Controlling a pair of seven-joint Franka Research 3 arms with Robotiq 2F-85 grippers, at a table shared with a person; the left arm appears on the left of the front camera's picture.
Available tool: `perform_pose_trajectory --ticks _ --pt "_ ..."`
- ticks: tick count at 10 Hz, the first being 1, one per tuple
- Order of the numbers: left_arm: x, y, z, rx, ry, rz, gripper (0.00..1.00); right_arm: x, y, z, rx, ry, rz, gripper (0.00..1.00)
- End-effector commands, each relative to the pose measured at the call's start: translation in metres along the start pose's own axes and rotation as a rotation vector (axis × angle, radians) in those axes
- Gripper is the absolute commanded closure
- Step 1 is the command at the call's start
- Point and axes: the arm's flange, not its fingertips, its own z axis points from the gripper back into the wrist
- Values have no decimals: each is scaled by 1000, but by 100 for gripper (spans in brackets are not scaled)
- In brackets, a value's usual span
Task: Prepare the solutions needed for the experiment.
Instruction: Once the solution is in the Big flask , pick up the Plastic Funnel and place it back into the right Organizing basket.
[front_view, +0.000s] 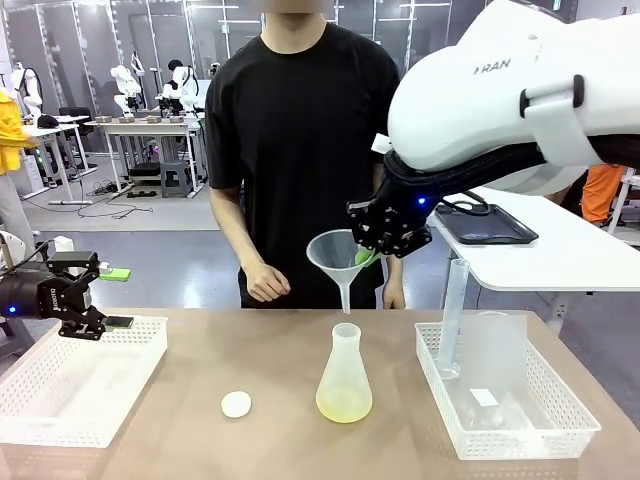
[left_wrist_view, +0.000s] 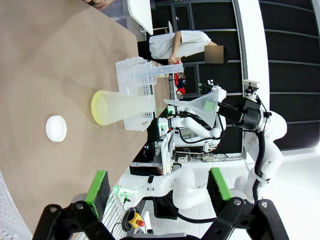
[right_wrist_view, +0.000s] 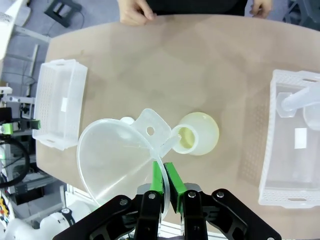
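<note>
Pale yellow solution (front_view: 344, 405) pools in the bottom of a translucent conical flask (front_view: 344, 365) on the counter (front_view: 270, 370), directly below my right end effector (front_view: 368, 258), whose green pads are pressed onto the rim of a clear funnel (front_view: 338, 255); its spout hangs just above the flask's mouth. My left end effector (left_wrist_view: 157, 192) hovers with fingers spread and empty above a white basket (front_view: 60, 400), the flask well off to its side.

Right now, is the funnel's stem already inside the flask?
No, the funnel hangs in the right gripper with its stem tip clear above the flask.
</note>
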Motion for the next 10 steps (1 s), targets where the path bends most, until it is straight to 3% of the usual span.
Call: perform_pose_trajectory --ticks 1,7,10 --pt "2 -2 -1 -31 -12 -18 0 -2 -27 20 -14 -58 -54 100" --pt "2 -2 -1 -31 -12 -18 0 -10 -134 75 15 -153 -315 100" --pt "2 -2 -1 -31 -12 -18 0 -21 -171 90 34 -180 -407 100"
